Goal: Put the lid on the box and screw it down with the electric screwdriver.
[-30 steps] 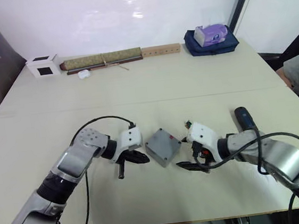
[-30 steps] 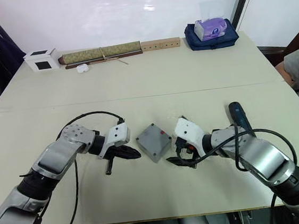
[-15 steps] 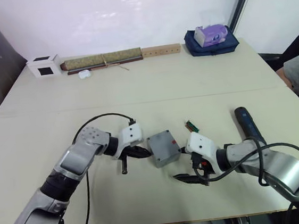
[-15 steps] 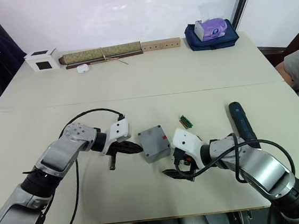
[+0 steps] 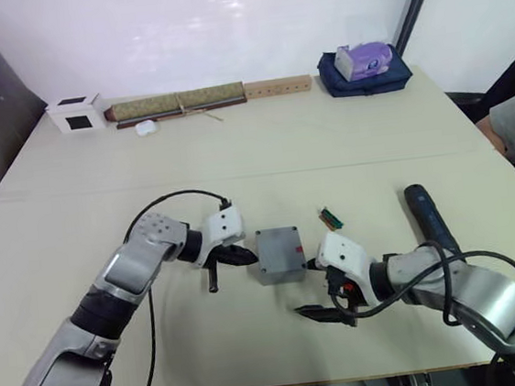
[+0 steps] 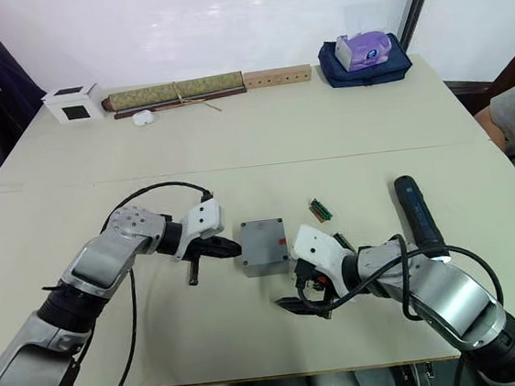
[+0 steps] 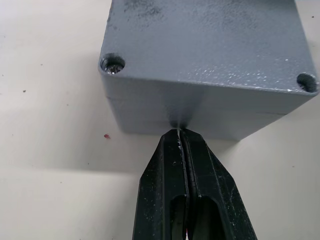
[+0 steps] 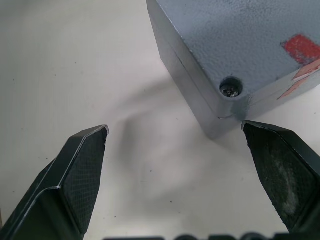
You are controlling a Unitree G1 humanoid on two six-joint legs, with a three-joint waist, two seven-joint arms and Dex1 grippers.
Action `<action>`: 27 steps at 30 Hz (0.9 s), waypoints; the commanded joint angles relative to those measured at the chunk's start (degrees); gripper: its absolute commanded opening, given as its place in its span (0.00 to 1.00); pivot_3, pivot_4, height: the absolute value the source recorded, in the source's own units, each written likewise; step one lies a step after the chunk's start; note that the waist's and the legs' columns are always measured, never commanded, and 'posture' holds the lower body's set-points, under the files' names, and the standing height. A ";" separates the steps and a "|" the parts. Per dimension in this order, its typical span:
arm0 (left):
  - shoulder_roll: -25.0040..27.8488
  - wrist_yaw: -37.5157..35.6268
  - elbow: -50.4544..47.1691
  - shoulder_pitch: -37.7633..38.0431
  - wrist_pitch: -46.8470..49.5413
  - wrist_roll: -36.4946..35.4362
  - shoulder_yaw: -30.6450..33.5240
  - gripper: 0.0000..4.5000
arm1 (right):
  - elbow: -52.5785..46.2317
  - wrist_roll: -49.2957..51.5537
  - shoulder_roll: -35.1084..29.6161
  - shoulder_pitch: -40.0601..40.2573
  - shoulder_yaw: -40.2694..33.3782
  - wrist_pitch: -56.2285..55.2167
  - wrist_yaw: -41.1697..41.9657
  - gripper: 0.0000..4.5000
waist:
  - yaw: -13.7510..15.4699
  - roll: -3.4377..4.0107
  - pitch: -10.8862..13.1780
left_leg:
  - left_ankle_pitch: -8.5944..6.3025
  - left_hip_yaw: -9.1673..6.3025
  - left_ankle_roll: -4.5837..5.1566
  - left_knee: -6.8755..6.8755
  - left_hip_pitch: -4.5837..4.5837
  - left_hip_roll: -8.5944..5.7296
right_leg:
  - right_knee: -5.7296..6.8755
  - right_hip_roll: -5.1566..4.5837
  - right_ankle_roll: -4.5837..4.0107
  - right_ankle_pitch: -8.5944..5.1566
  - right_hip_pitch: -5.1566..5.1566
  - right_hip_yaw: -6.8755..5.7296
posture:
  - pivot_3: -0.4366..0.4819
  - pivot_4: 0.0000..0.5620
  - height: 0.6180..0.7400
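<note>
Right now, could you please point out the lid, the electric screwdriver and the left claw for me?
lid (image 5: 280, 245): left eye view, middle of its top face.
electric screwdriver (image 6: 417, 210): right eye view, middle of its dark barrel.
left claw (image 7: 181, 134): left wrist view, the shut fingertips against the box wall.

**Lid seated on box, screwdriver lying apart**

The box (image 5: 280, 254) is seen near the table's middle as a small grey square enclosure, resting flat. The lid (image 8: 240, 45) is seated on it, flush with the walls, a thin seam being visible below its edge. A red mark is carried on the lid's top face, and screws are seen in two corner holes. The screwdriver (image 6: 418, 215), a long dark blue-black cylinder, is laid flat well to the box's right.
</note>
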 commanded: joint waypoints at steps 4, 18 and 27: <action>1.94 -2.74 -2.55 -0.13 0.39 -1.30 1.34 0.00 | -2.10 0.17 -1.07 0.13 -2.98 -0.78 -0.02 0.99 | -0.01 0.00 0.00 | 0.00 0.00 0.00 0.00 0.00 0.00 | 0.00 0.00 0.00 0.00 0.00 0.00 | 0.48 0.27 1.00; -1.88 -2.06 -0.93 -8.97 11.79 -14.14 12.62 0.00 | 22.61 -3.02 4.38 -5.63 -18.28 -13.25 -3.15 0.99 | -0.45 -0.22 -0.03 | 0.02 0.08 -0.02 0.04 0.05 -0.03 | 0.12 0.00 0.00 0.00 0.01 0.05 | 0.48 0.27 1.00; -1.46 0.06 -2.16 -7.53 11.18 -13.51 11.84 0.00 | 31.42 -8.04 10.22 -7.49 -16.05 -22.50 -3.55 0.67 | -0.11 -0.22 -0.03 | 0.06 0.06 -0.10 0.04 0.05 -0.01 | 0.18 0.00 0.00 0.01 -0.02 0.05 | 0.48 0.27 1.00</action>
